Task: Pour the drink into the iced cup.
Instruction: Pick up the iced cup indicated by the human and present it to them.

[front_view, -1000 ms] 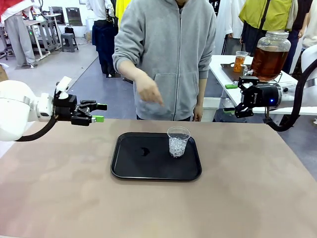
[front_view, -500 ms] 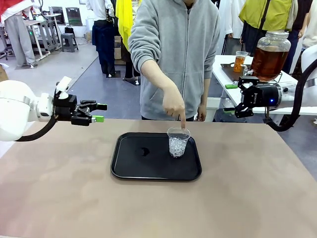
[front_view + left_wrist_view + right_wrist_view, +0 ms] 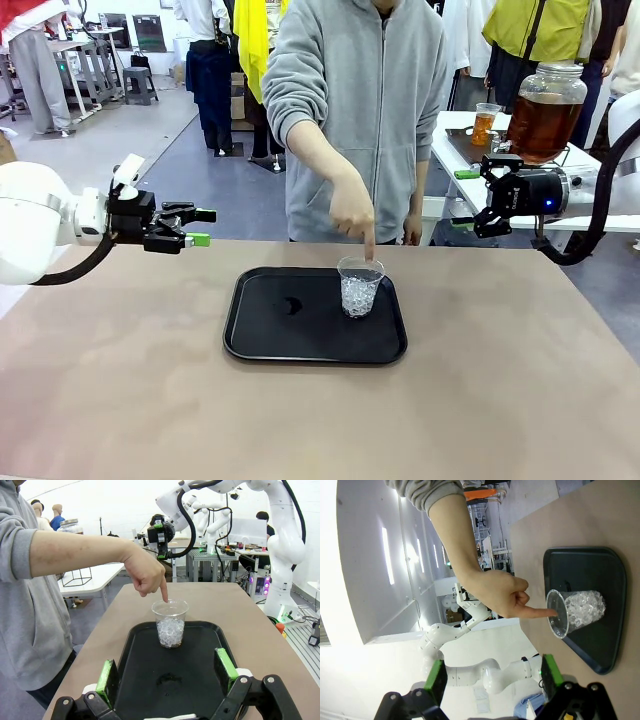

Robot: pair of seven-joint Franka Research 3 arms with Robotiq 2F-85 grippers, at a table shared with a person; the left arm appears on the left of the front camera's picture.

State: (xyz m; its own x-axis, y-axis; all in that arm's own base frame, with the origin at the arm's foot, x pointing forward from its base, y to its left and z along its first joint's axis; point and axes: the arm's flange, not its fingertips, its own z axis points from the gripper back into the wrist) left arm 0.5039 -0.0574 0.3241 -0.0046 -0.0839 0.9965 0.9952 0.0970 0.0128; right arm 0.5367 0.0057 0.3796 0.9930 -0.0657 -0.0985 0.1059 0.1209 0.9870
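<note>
L gripper (image 3: 203, 227) hangs left of cup (image 3: 360, 285), jaws released, empty. Person's hand (image 3: 352, 212) points at cup rim, prob. marking the pour target. R gripper (image 3: 463, 199) right of cup, jaws wide, empty. Drink (image 3: 540, 125) in jar (image 3: 560, 72), far right beyond cup, unpoured.

Tan table (image 3: 520, 400): black tray (image 3: 270, 335) flat at middle, toward far edge; iced cup (image 3: 360, 288) upright on tray's far-right part.
</note>
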